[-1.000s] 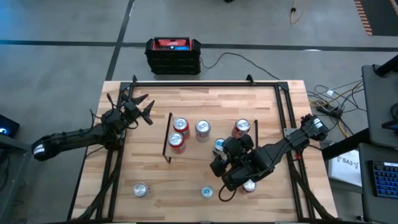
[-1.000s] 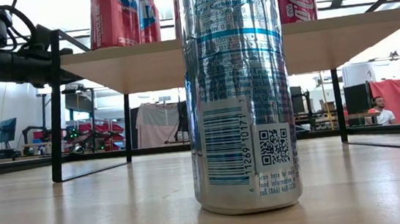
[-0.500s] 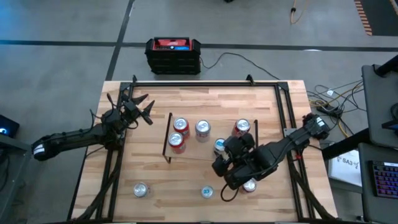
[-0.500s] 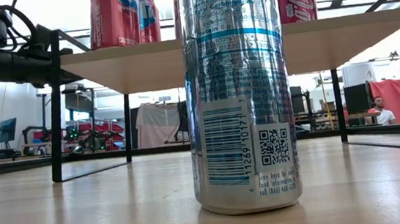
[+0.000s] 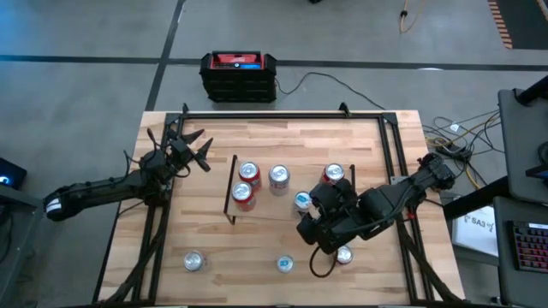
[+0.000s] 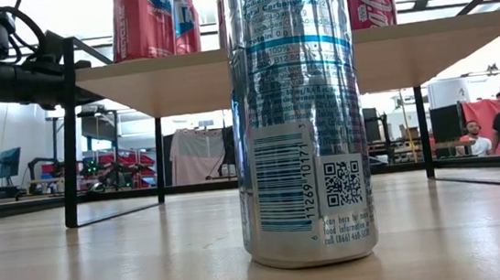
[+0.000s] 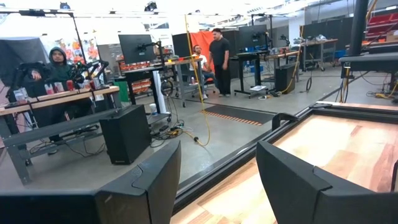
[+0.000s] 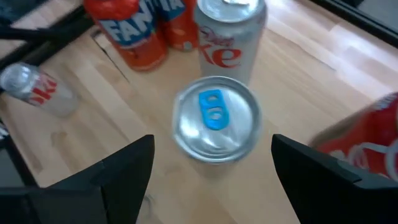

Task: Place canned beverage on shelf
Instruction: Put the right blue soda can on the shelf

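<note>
The right claw hangs released above the blue-tabbed can; withdrawing carelessly could topple it off the shelf.

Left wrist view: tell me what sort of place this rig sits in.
Probably a robotics lab or workshop. Beyond the table edge there are workbenches with monitors, a concrete floor with trailing cables, and people at the work stations.
</note>
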Action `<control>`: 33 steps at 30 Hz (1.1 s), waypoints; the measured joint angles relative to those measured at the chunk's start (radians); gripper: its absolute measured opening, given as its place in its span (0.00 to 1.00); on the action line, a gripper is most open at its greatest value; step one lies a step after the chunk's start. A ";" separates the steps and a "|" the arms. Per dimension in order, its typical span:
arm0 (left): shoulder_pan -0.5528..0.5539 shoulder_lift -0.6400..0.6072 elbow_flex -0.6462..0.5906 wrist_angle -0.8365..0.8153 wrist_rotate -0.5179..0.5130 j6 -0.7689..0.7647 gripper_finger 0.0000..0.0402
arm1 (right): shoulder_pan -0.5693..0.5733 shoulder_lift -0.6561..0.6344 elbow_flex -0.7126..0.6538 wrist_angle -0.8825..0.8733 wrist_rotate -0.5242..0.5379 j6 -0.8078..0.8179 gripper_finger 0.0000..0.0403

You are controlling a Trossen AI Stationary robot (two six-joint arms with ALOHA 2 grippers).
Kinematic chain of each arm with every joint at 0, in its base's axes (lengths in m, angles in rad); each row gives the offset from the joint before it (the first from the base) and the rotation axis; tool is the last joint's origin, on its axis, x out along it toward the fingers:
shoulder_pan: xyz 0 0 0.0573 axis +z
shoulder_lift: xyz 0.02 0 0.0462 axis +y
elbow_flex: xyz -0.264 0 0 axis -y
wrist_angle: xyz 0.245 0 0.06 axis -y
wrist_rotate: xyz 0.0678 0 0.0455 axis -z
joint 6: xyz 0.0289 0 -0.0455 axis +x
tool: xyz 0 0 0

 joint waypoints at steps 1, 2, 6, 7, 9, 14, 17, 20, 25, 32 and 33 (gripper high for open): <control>0.000 0.000 0.000 0.000 0.000 0.000 0.49 | -0.003 0.000 0.006 -0.019 -0.008 0.006 0.77; 0.000 0.000 0.000 0.000 0.000 0.000 0.49 | -0.008 0.001 0.013 -0.039 -0.013 0.010 0.77; 0.000 0.000 0.000 0.000 0.000 0.000 0.49 | -0.032 0.001 0.036 -0.082 -0.081 0.003 0.77; 0.000 0.000 0.000 0.000 0.000 0.000 0.49 | -0.040 0.001 0.042 -0.090 -0.108 -0.006 0.77; 0.000 0.000 0.000 0.000 0.000 0.000 0.49 | -0.059 0.001 0.053 -0.101 -0.156 -0.024 0.77; 0.000 0.000 0.000 0.000 0.000 0.000 0.49 | -0.106 0.001 0.099 -0.103 -0.253 -0.078 0.77; 0.000 0.000 0.000 0.000 0.000 0.000 0.49 | -0.130 0.001 0.122 -0.112 -0.306 -0.102 0.77; 0.000 0.000 0.000 0.000 0.000 0.000 0.49 | -0.141 0.001 0.134 -0.144 -0.339 -0.101 0.77; 0.000 0.000 0.000 0.000 0.000 0.000 0.49 | -0.159 0.002 0.145 -0.158 -0.453 -0.144 0.77; 0.000 0.000 0.000 0.000 0.000 0.000 0.49 | -0.180 0.002 0.167 -0.160 -0.505 -0.239 0.77; 0.000 0.000 0.000 0.000 0.000 0.000 0.49 | -0.181 0.002 0.170 -0.161 -0.505 -0.242 0.77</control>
